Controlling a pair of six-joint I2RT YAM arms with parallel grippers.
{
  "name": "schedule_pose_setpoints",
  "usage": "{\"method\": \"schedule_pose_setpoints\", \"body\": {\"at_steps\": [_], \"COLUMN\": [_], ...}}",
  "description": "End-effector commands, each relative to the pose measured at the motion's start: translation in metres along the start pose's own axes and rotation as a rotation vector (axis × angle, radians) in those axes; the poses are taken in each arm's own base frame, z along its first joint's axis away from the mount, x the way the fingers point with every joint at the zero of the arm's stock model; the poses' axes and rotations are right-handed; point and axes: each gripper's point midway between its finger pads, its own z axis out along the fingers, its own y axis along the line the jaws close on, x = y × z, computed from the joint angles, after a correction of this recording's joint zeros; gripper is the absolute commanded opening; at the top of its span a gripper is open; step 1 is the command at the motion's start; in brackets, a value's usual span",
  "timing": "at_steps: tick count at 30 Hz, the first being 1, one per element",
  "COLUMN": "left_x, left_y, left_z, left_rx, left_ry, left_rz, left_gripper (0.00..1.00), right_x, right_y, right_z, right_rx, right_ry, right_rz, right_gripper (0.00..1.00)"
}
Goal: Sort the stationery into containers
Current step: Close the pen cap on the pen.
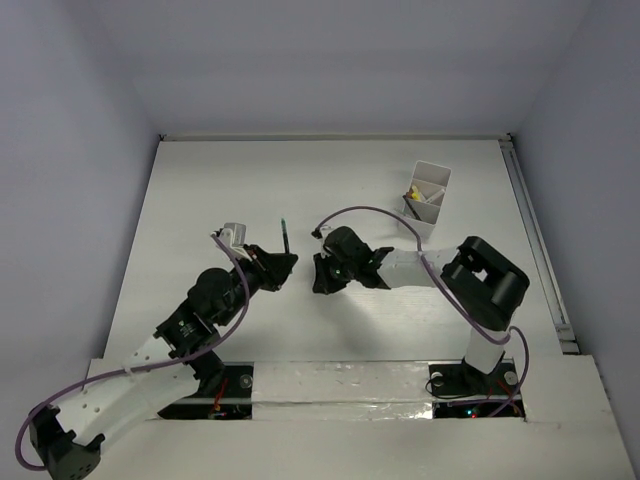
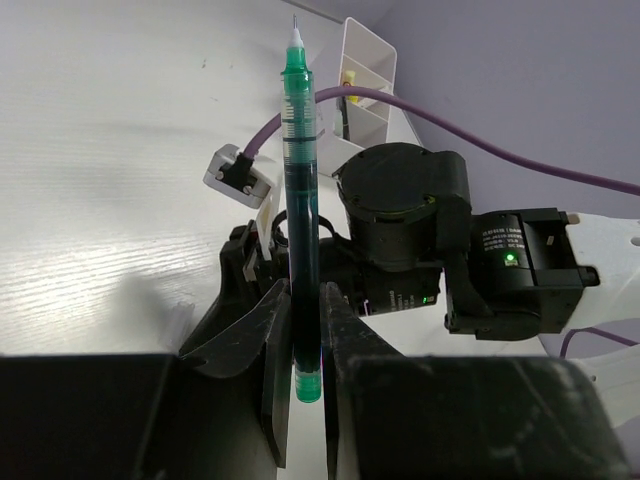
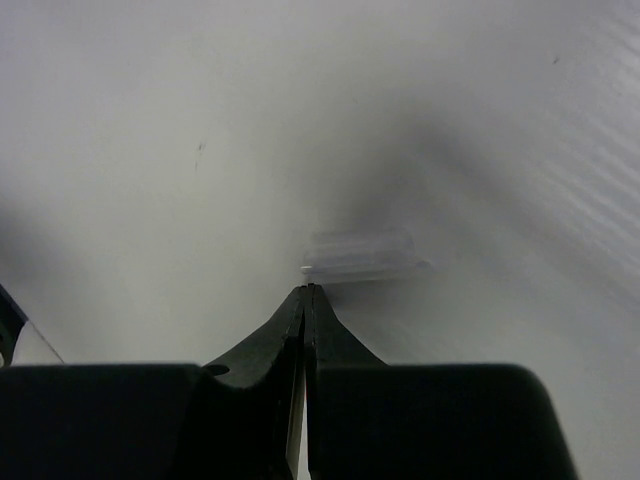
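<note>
My left gripper (image 1: 283, 266) (image 2: 300, 295) is shut on a green pen (image 2: 298, 190), gripped near its back end, with the bare tip pointing away. In the top view the pen (image 1: 285, 236) sticks out past the fingers toward the far side. My right gripper (image 1: 319, 277) (image 3: 306, 292) is shut and low over the table. A small clear pen cap (image 3: 360, 255) lies just beyond its fingertips; I cannot tell whether they touch it. The white divided container (image 1: 428, 194) (image 2: 366, 70) stands at the far right and holds yellow-capped pieces.
The right arm's black wrist (image 2: 400, 215) and purple cable (image 2: 520, 160) sit close in front of the left gripper. A raised rail (image 1: 535, 240) runs along the table's right edge. Grey walls enclose the table.
</note>
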Motion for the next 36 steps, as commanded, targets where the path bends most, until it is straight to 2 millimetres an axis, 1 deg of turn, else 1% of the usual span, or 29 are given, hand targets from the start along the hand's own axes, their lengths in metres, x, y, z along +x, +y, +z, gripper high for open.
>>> {"method": "schedule_pose_setpoints", "body": {"at_steps": [1, 6, 7, 10, 11, 13, 15, 19, 20, 21, 23, 24, 25, 27, 28, 30, 31, 32, 33, 34, 35, 36], "left_x": [-0.013, -0.014, -0.013, -0.011, -0.01, -0.007, -0.005, -0.005, -0.004, -0.004, -0.005, -0.005, -0.005, -0.006, -0.008, -0.011, -0.016, -0.023, -0.027, -0.037, -0.043, -0.047], "left_y": [-0.006, -0.002, -0.001, 0.0, 0.0, 0.001, 0.002, 0.003, 0.003, 0.004, 0.006, 0.007, 0.006, 0.006, 0.005, 0.004, 0.001, 0.0, -0.003, -0.01, -0.014, -0.017], "left_z": [-0.002, -0.002, -0.002, -0.001, 0.0, 0.001, 0.002, 0.003, 0.003, 0.003, 0.004, 0.004, 0.004, 0.005, 0.005, 0.004, 0.003, 0.003, 0.001, -0.002, -0.004, -0.006], "left_rx": [0.027, 0.014, 0.013, 0.01, 0.011, 0.01, 0.007, 0.006, 0.003, 0.0, -0.008, -0.01, -0.008, -0.009, -0.009, -0.009, -0.003, -0.008, -0.001, 0.018, 0.029, 0.036], "left_ry": [-0.054, -0.059, -0.056, -0.05, -0.048, -0.039, -0.036, -0.035, -0.033, -0.033, -0.038, -0.035, -0.038, -0.039, -0.044, -0.05, -0.063, -0.08, -0.09, -0.117, -0.133, -0.145], "left_rz": [0.008, 0.01, 0.01, 0.008, 0.007, 0.006, 0.005, 0.004, 0.006, 0.006, 0.007, 0.009, 0.01, 0.013, 0.014, 0.018, 0.02, 0.019, 0.018, 0.015, 0.013, 0.014], "left_gripper": [0.0, 0.0, 0.0, 0.0, 0.0, 0.0, 0.0, 0.0, 0.0, 0.0, 0.0, 0.0, 0.0, 0.0, 0.0, 0.0, 0.0, 0.0, 0.0, 0.0, 0.0, 0.0], "right_x": [-0.035, -0.051, -0.058, -0.07, -0.08, -0.088, -0.098, -0.112, -0.117, -0.12, -0.128, -0.127, -0.13, -0.132, -0.128, -0.124, -0.117, -0.112, -0.109, -0.098, -0.094, -0.095], "right_y": [0.008, 0.005, 0.008, 0.009, 0.009, 0.007, -0.004, 0.0, -0.002, 0.002, 0.014, 0.014, 0.018, 0.018, 0.017, 0.013, 0.01, 0.007, 0.011, 0.006, 0.005, 0.005], "right_z": [0.009, 0.02, 0.022, 0.026, 0.026, 0.027, 0.031, 0.029, 0.028, 0.026, 0.017, 0.018, 0.009, 0.001, -0.005, -0.012, -0.013, -0.015, -0.016, -0.016, -0.016, -0.017], "right_rx": [-0.002, 0.021, 0.015, 0.02, 0.033, 0.053, 0.116, 0.111, 0.111, 0.099, 0.061, 0.06, 0.058, 0.072, 0.088, 0.116, 0.126, 0.141, 0.12, 0.131, 0.13, 0.134], "right_ry": [-0.112, -0.165, -0.188, -0.227, -0.255, -0.285, -0.333, -0.37, -0.379, -0.382, -0.385, -0.381, -0.388, -0.382, -0.357, -0.338, -0.306, -0.283, -0.26, -0.215, -0.195, -0.187], "right_rz": [-0.014, 0.008, 0.018, 0.04, 0.055, 0.071, 0.099, 0.11, 0.113, 0.11, 0.078, 0.069, 0.054, -0.008, -0.026, -0.075, -0.094, -0.129, -0.147, -0.158, -0.197, -0.211], "right_gripper": [0.05, 0.03, 0.03, 0.03, 0.02, 0.02, 0.02, 0.02, 0.02, 0.02, 0.07, 0.09, 0.12, 0.39, 0.55, 0.61, 0.62, 0.62, 0.61, 0.6, 0.6, 0.6]}}
